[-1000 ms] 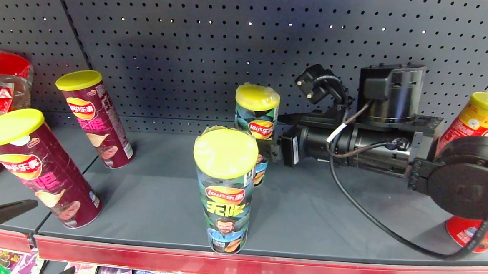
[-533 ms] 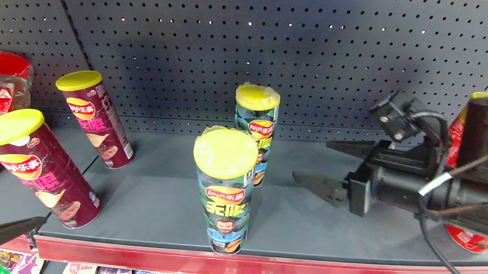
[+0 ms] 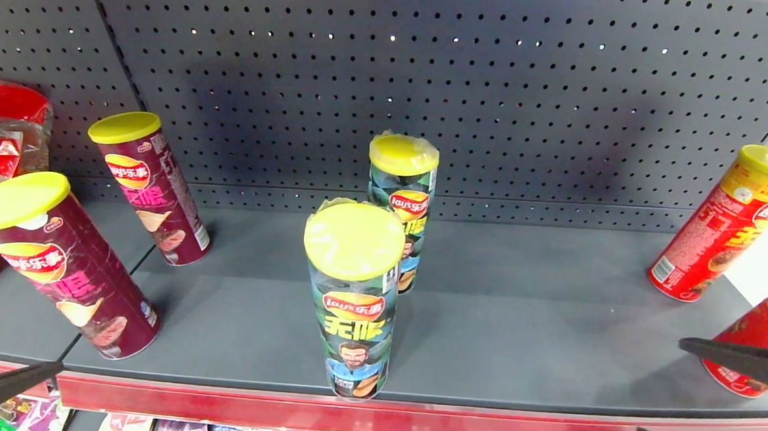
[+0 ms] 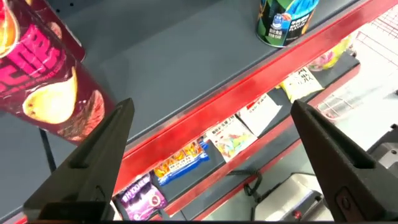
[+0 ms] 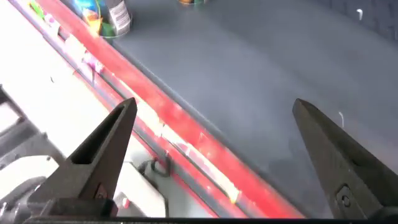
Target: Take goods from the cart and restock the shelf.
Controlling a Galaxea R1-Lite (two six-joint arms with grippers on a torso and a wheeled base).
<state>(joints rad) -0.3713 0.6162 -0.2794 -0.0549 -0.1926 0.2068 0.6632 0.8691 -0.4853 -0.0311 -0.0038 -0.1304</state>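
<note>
Head view: the front green canister stands upright at the front edge of the shelf, near its middle. The rear green canister stands just behind it. Maroon canisters stand to the left, red canisters to the right.

My right gripper hangs off the red front lip, jaws spread wide, nothing between them. My left gripper is equally wide open and empty, at the lip near the maroon canisters.

Handling judgement: these tubes are probably light, stiff paperboard under a glossy, slippery wrap. Tall and narrow, they should tip easily, and the contents are fragile. Take hold across the mid-body, below the yellow lid, with moderate squeeze. Do not grip the lid.
</note>
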